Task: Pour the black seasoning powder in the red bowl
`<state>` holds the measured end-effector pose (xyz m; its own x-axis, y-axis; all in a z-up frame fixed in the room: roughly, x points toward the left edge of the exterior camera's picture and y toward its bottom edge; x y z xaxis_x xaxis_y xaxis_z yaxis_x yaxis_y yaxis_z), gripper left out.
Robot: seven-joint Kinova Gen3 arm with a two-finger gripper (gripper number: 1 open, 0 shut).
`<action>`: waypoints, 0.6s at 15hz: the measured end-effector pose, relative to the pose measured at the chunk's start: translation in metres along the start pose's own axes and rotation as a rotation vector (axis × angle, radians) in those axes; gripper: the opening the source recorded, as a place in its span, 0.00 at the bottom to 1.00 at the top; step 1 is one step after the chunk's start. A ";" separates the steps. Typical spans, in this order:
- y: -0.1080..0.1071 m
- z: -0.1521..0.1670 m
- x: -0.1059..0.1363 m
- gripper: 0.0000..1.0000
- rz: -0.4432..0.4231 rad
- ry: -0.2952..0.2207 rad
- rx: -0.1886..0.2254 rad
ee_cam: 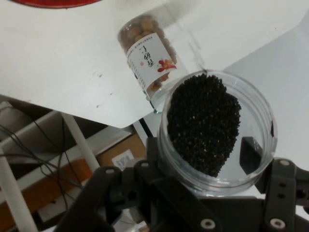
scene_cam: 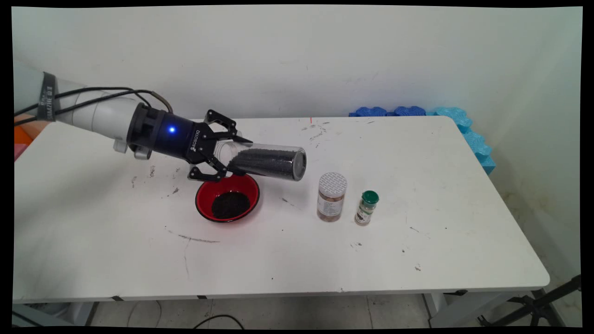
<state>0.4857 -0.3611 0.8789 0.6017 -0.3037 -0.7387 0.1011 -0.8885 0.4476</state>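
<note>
My gripper (scene_cam: 235, 157) is shut on a clear jar (scene_cam: 271, 161) of black seeds, held on its side with its neck between the fingers. It hangs just above the far rim of a red bowl (scene_cam: 201, 200), which holds a heap of the same black seeds (scene_cam: 230, 205). In the hand view the jar (ee_cam: 215, 128) fills the space between the fingers (ee_cam: 153, 147), seeds piled along one side. A strip of the red bowl (ee_cam: 53, 2) shows at the top edge.
A clear jar of nuts (scene_cam: 332, 197) (ee_cam: 147, 58) with a white lid stands right of the bowl. A small spice bottle (scene_cam: 366, 208) with a green cap stands beside it. Blue foam pieces (scene_cam: 464, 125) lie along the table's back right corner.
</note>
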 end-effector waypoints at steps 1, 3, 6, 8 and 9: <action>0.001 -0.001 -0.001 0.00 0.026 0.002 0.001; 0.003 -0.003 -0.002 0.00 0.075 0.005 0.004; 0.007 -0.006 -0.005 0.00 0.163 0.011 0.009; 0.009 -0.009 -0.006 0.00 0.215 0.017 0.012; 0.011 -0.010 -0.007 0.00 0.244 0.020 0.013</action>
<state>0.4903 -0.3649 0.8939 0.6226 -0.5031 -0.5993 -0.0594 -0.7941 0.6049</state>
